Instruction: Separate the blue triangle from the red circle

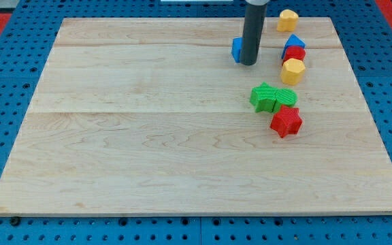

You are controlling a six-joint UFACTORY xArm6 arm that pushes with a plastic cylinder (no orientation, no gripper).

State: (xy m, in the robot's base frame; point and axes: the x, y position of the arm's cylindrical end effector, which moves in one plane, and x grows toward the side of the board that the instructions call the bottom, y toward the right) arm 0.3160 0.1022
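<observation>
There's no claw on this arm to spread or pinch, so nothing can be said of one: what you have is a bare rod, and my tip [248,63] is down on the board near the view's top, right of centre. A blue block [237,50] sits touching the rod on its left side, half hidden behind it, so its shape can't be made out.

Now look to the view's right of the tip. There's your blue triangle [294,43], and it's pressed right up against the red circle [295,54] just below it. Below that again, touching the red one, is a yellow block [292,70], six-sided by the look of it. So it's a tight little column of three. A second yellow block [287,20] stands apart near the top edge.

Lower down, two green blocks [272,97] huddle together with a red star [286,122] against them.

How will the triangle handle? By my judgement it's small, light and rigid, and it should slide freely on the smooth wooden board [148,136]. You can't grip it, only shove it. Push on a flat side, not a corner, or it will likely spin away. Best bet, I'd say: get into the seam from the left and drive the triangle up or rightward, away from the red circle.
</observation>
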